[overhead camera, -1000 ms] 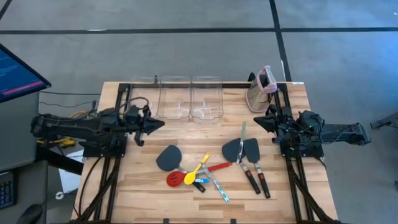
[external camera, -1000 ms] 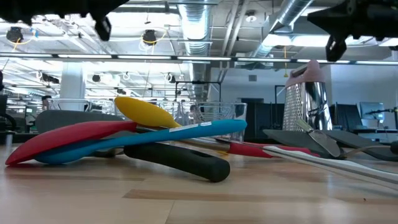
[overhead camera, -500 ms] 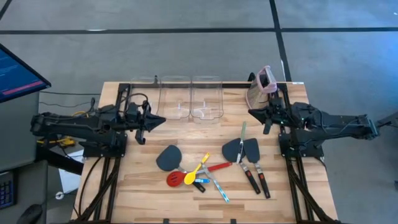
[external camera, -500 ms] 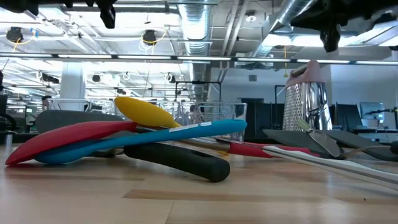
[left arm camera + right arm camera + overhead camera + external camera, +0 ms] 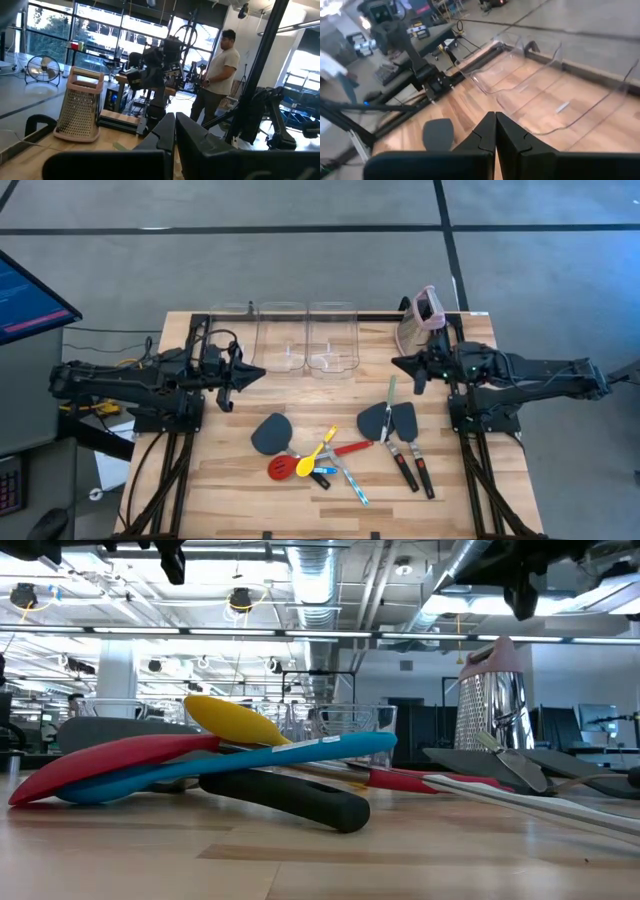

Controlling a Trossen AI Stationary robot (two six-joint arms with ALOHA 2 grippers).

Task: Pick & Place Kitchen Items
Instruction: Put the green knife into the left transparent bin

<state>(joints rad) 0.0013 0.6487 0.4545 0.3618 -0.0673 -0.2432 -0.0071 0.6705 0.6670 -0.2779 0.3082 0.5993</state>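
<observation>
right gripper pinched together, empty, hovering above thin silvery-green tool; best opened before descending, aligned across the handle. left gripper likewise closed.

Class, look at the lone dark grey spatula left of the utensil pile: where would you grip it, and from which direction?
Probably the blade of the dark grey spatula, from straight above: it lies flat and clear, while its handle runs under the red slotted spoon in the pile.
</observation>
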